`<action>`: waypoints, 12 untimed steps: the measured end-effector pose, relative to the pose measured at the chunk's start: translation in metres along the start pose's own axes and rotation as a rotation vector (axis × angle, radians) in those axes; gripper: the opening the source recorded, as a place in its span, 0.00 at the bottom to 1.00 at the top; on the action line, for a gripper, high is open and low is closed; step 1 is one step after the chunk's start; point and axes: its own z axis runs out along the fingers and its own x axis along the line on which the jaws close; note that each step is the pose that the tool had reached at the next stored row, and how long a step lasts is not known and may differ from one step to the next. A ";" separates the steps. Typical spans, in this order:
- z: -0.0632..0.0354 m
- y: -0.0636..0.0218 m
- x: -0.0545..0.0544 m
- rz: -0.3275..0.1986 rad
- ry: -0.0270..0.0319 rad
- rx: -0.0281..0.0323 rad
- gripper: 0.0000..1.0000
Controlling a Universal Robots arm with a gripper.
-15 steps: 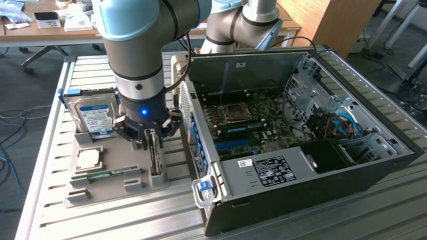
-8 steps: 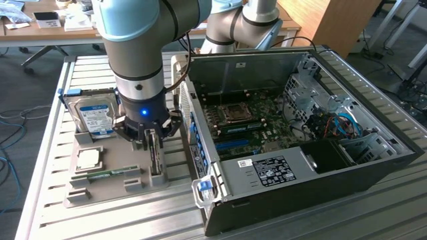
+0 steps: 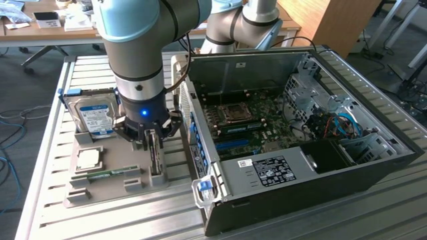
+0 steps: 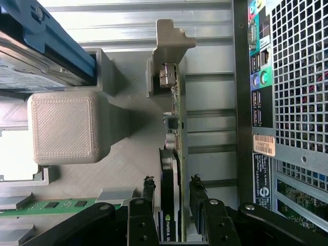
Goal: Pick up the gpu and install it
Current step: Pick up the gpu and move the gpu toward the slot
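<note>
Gripper (image 4: pixel 172 180): open, fingers (image 4: pixel 148 192) astride gpu (image 4: pixel 169 205), small gap each side.
gpu: standing on edge in tray (image 4: pixel 128 164) slot.
tray: grey, on slatted table (image 3: pixel 47 210), also holds drive (image 3: pixel 97 115).
Case (image 3: pixel 373 170): open, just beside tray, motherboard (image 3: pixel 267 125) exposed.

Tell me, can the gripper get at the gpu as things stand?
Probably yes: the open gripper straddles the gpu, which stands on edge in the gray holder, and nothing lies between its fingers and the card.
</note>
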 end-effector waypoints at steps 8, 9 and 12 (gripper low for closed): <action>0.0000 0.0000 0.000 0.000 0.0000 0.0001 0.40; 0.0000 0.0000 0.000 0.000 0.0000 0.0000 0.40; 0.0000 0.0000 0.000 0.000 0.0000 0.0000 0.33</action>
